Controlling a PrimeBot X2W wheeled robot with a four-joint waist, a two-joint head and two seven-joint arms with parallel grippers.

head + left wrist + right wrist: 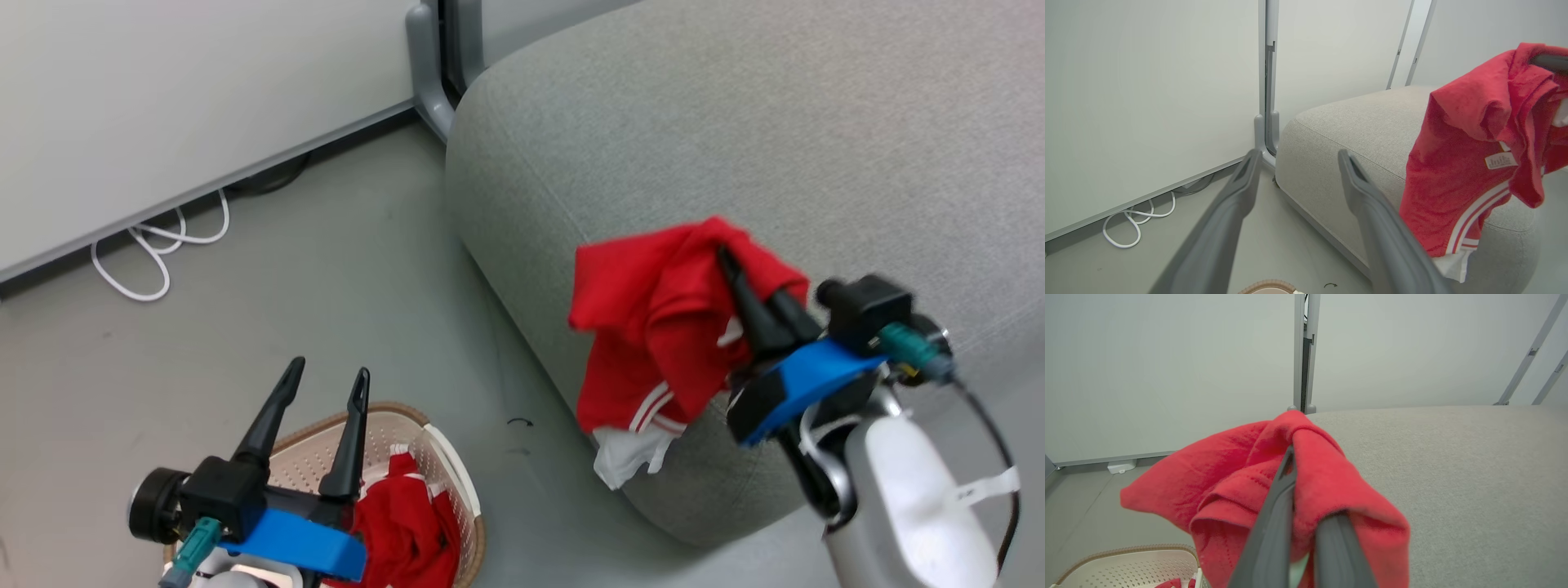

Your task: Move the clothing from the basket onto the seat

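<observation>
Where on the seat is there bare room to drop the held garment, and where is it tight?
The seat is bare across its top, from the wall-side corner to the red garment hanging over its near edge; anywhere beyond that garment is free. The floor between the seat and the white cable is open too. Crowded: the basket, with more red clothing inside.

Bright, even, diffuse light; soft shadows; wrist views w/ edge warp.
</observation>
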